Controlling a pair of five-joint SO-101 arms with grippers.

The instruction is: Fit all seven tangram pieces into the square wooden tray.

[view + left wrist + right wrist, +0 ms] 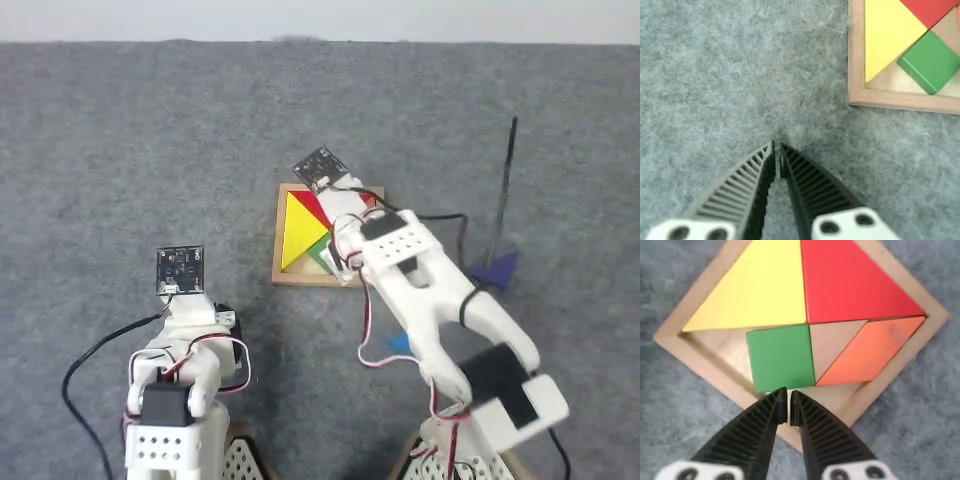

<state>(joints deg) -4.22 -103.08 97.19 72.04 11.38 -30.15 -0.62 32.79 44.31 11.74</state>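
Green square (781, 357) just ahead of the right arm's clenched, empty jaws, inside wooden tray (700, 360)

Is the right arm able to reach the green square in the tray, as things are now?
Probably yes. The right gripper is shut just beside the green square, at the edge of the tray, and nothing lies between them. It would have to open first to grasp it.

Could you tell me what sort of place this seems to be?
Probably a robotics lab bench: a grey felt-covered table, two small robot arms, and a tangram tray.
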